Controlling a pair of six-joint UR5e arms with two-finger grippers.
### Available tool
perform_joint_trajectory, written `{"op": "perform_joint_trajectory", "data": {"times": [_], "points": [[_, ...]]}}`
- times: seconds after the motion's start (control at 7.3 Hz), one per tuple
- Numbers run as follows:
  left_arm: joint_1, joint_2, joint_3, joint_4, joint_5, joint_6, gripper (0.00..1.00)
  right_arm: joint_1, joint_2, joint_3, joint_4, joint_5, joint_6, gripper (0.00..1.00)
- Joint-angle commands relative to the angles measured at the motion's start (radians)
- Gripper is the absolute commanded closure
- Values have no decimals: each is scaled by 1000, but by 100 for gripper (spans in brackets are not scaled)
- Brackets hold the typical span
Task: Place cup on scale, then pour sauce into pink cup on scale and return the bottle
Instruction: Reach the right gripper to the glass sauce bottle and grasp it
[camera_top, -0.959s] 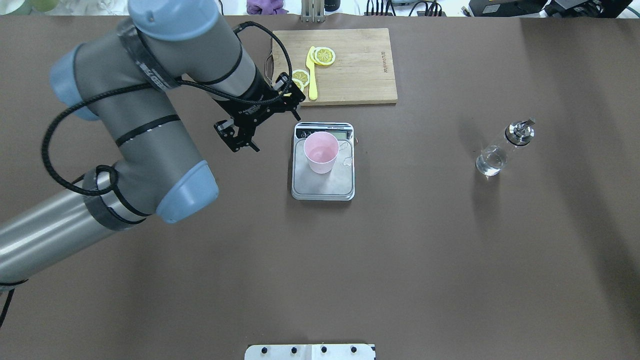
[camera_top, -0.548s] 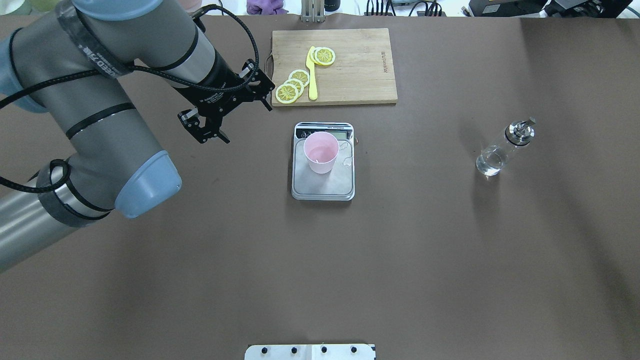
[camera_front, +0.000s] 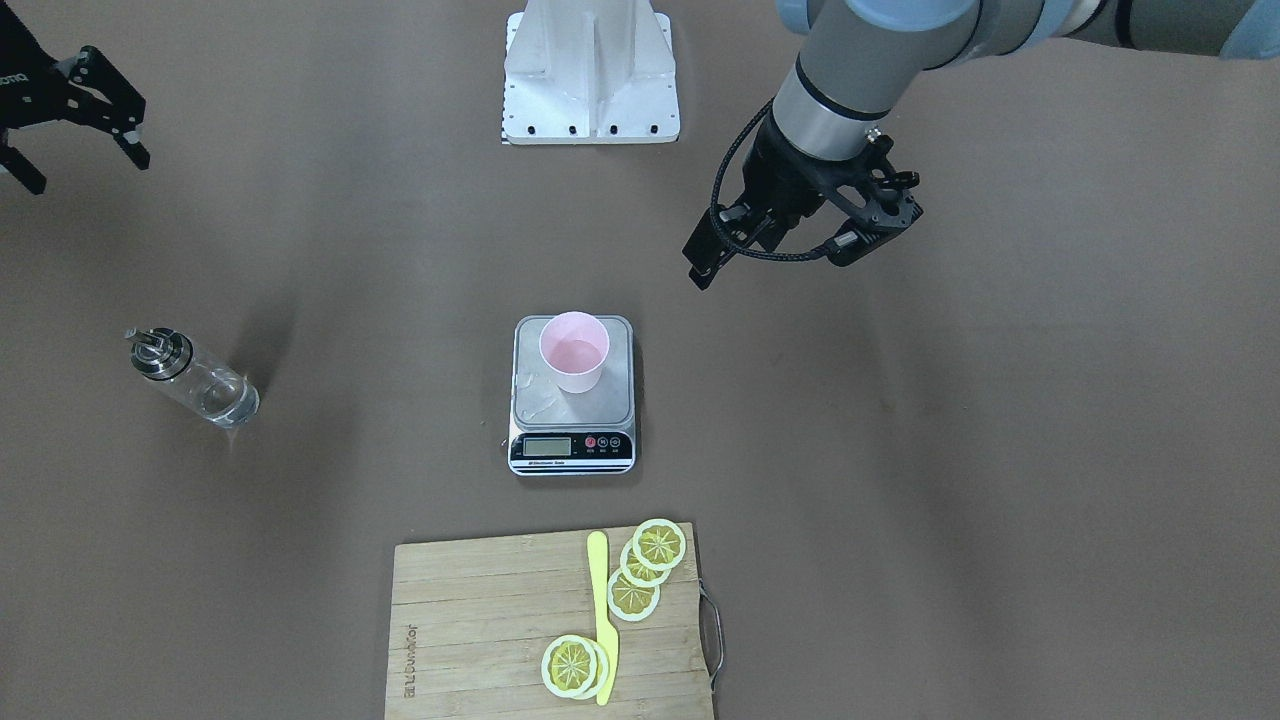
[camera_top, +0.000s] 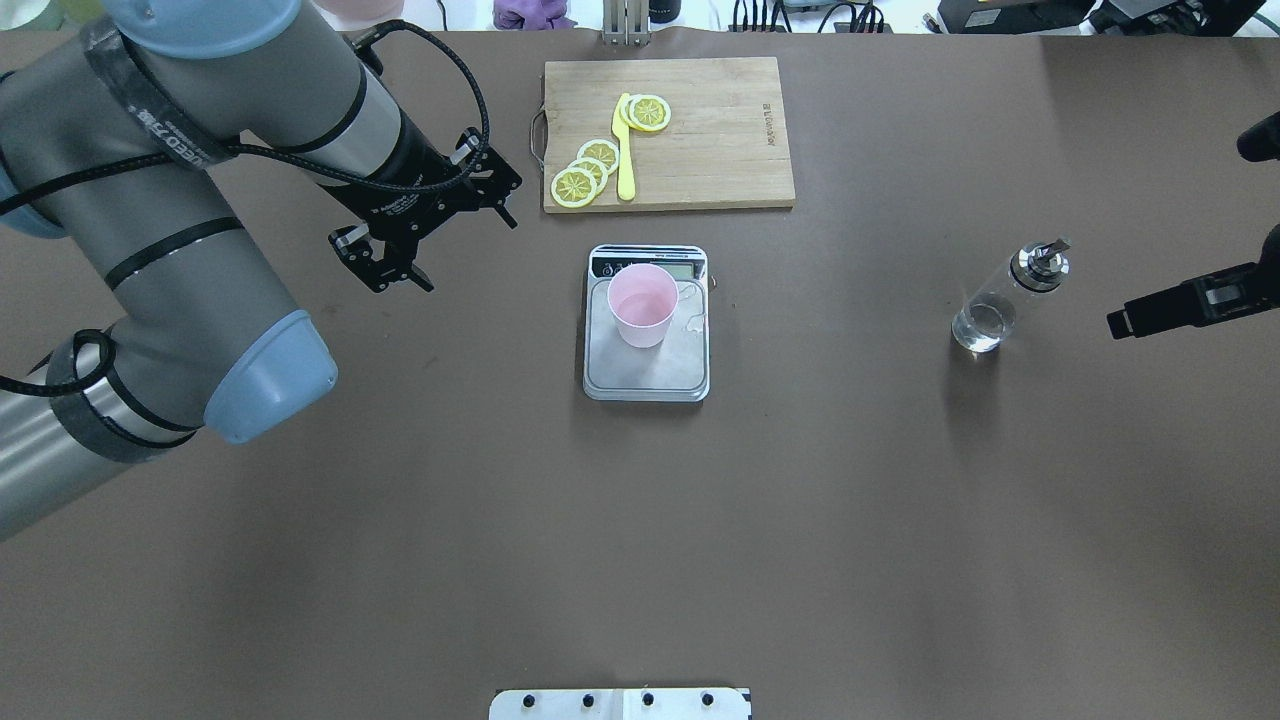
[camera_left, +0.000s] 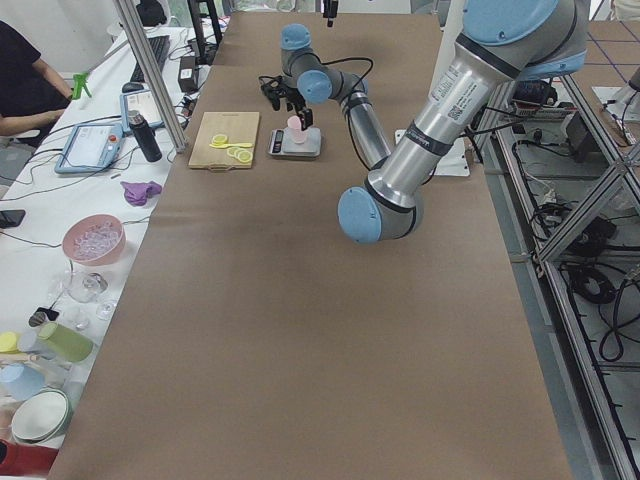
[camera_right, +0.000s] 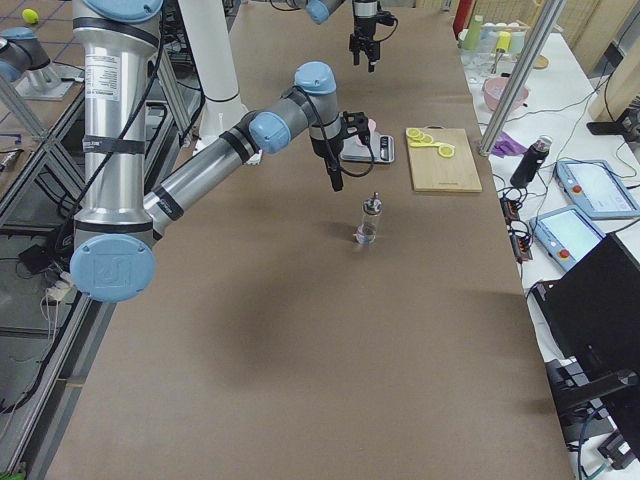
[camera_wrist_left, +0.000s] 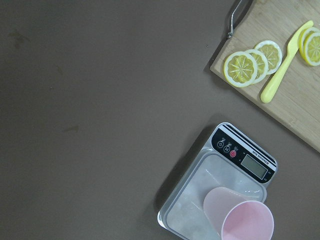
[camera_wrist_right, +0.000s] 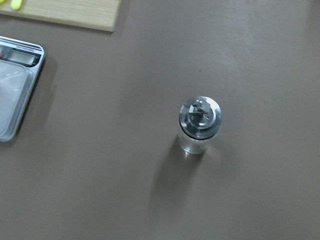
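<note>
While the small pale pink plastic cup (camera_top: 640, 305) sits upright on the silvery steel platform of the rectangular digital scale (camera_top: 648, 378), near its middle, the small clear glass bottle with metal pourer cap (camera_top: 1003, 300) stands upright on the brown table (camera_top: 800, 520), well apart on the robot's right, with clear sauce (camera_top: 978, 325) in its base. Left gripper (camera_top: 452, 252) hangs beside the scale, jaws spread wide, holding nothing. Right gripper (camera_front: 89, 172) has jaws apart, empty, near the bottle, not touching
</note>
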Motion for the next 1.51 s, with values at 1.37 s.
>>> {"op": "perform_joint_trajectory", "data": {"times": [1.37], "points": [[3,11,1,-5,2,-1,2,-355,-216,-455,997,-660,244,5]]}}
